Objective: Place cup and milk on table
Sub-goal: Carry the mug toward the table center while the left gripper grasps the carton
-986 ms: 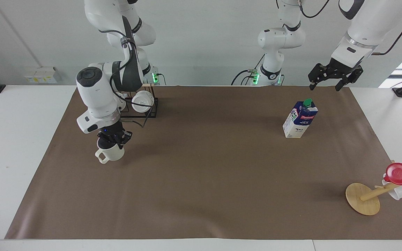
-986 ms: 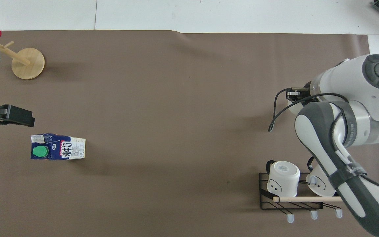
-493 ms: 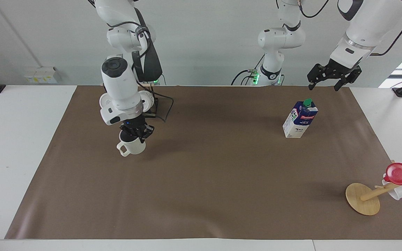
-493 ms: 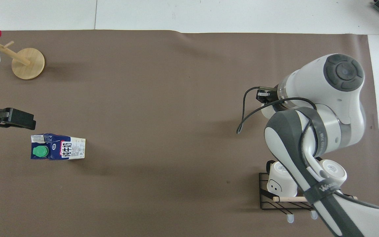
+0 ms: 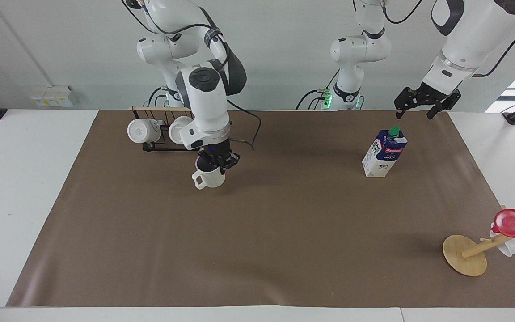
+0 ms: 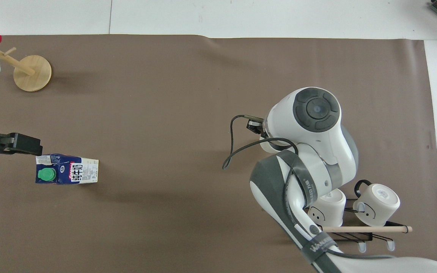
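The right pincer [image 5: 215,162] is gripping the cup [image 5: 209,177] by its rim, holding it over the brown sheet of the tabletop [image 5: 284,250]. The milk [image 5: 384,153] is standing upright toward the left arm's end. Above it, the left pincer [image 5: 422,103] is hanging open.

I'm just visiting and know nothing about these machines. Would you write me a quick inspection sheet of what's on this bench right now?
Surface: white table covered by a brown sheet.
Job's things: cup held by its rim over the sheet; milk upright toward the left arm's end.
Clutter: black wire rack with two white mugs; upright wooden stand with a red cup.
Grippers: right gripper shut on the cup; left gripper open, in the air near the milk.
Cables: black cable looping off the right arm's wrist.
Surroundings: pale wall, sockets.
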